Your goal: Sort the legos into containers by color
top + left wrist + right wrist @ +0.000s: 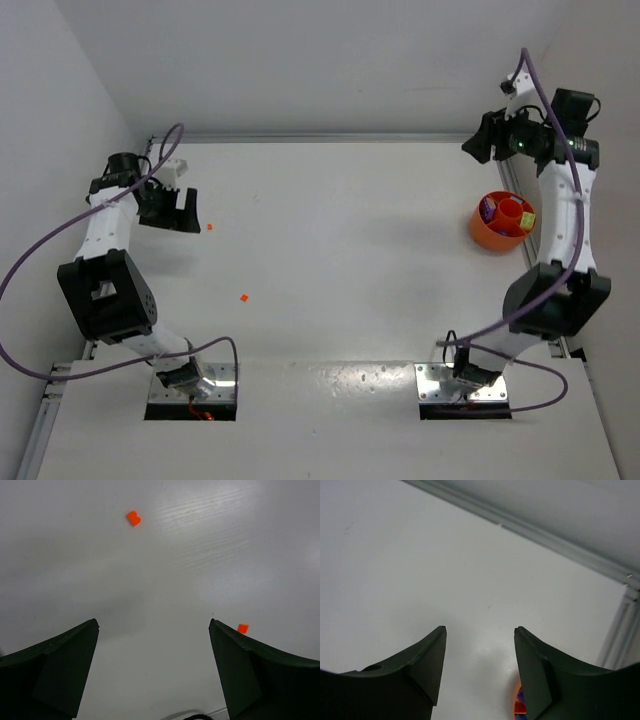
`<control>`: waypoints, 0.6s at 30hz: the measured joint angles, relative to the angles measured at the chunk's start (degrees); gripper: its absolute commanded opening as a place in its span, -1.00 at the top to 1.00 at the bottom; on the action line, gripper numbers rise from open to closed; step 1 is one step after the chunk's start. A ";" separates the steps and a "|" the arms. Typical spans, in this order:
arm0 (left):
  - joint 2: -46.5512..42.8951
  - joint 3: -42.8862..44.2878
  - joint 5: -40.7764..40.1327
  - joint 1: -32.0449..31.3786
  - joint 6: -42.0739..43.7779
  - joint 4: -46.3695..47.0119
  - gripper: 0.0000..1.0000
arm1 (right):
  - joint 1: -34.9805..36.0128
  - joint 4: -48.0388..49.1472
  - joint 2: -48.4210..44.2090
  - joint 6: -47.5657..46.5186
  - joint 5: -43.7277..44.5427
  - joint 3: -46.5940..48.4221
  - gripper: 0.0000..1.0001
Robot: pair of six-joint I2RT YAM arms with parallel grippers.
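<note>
A white table (330, 200) carries one orange bowl (482, 236) that gathers several things (513, 212), too packed to count. It sits just behind the right tool (490, 140), whose jaws are apart and empty. The left tool (183, 212) gapes wide, seemingly ready to pick. Two orange-red legos lie loose, one (210, 227) just beside it and one (244, 297) farther ahead.

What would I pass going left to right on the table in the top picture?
left gripper → first lego → second lego → bowl
</note>
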 measured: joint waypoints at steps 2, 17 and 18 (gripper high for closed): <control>0.61 -1.25 -1.44 0.98 2.58 -0.92 -0.89 | 0.11 -3.63 6.43 0.09 -1.42 3.89 -0.02; 12.87 -0.92 -24.00 -14.01 -13.99 8.87 -0.43 | 2.86 -3.85 7.45 9.20 3.80 -15.52 0.05; 13.57 -0.39 -26.75 -15.69 -16.15 9.27 -0.38 | 2.86 -3.23 7.08 9.62 4.46 -16.20 0.05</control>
